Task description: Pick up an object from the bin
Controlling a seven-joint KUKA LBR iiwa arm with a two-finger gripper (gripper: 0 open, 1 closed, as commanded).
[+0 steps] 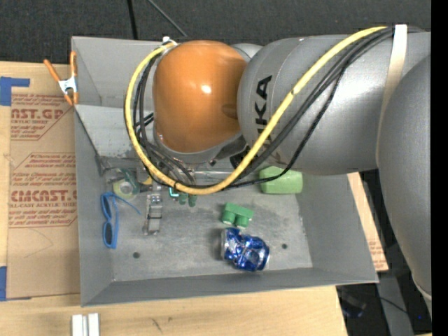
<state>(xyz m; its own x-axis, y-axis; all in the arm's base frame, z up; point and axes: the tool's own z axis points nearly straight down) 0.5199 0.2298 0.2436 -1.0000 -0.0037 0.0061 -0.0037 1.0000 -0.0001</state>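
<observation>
- Reading the arm (322, 110), the black letters "KA" show on its grey casing, beside the orange cover (199, 96) and a looping yellow cable (280, 114).
- Bare bin floor (185, 247) lies open in the lower middle of the frame, up to the lower rim.
- The gripper (168, 186) sits tucked under the orange cover at centre left; I cannot tell how far open it is.
- Nearest, just below it, lies a small grey metal piece (152, 214).
- Blue glasses (109, 220) lie by the left wall. A small green block (236, 215), a crushed blue drink can and a pale green block (281, 182) lie to the right.
</observation>
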